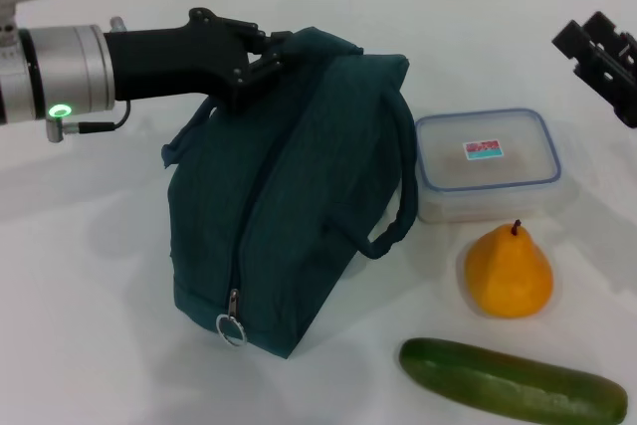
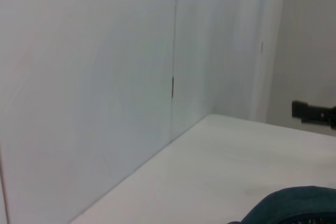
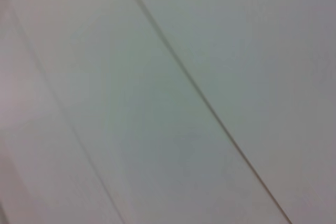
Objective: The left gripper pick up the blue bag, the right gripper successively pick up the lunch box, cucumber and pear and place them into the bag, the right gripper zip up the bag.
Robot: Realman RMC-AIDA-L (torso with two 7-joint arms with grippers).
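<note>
Head view shows my left end effector pinching the blue bag top at upper left, while the lunch box sits below-left of my right end effector, whose opening I cannot tell.

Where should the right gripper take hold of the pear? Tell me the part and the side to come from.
Probably the pear's narrower upper body just under the stem, coming from above with the right gripper. It stands upright with the stem up, its wide base on the table, the lunch box close behind and the cucumber in front.
</note>
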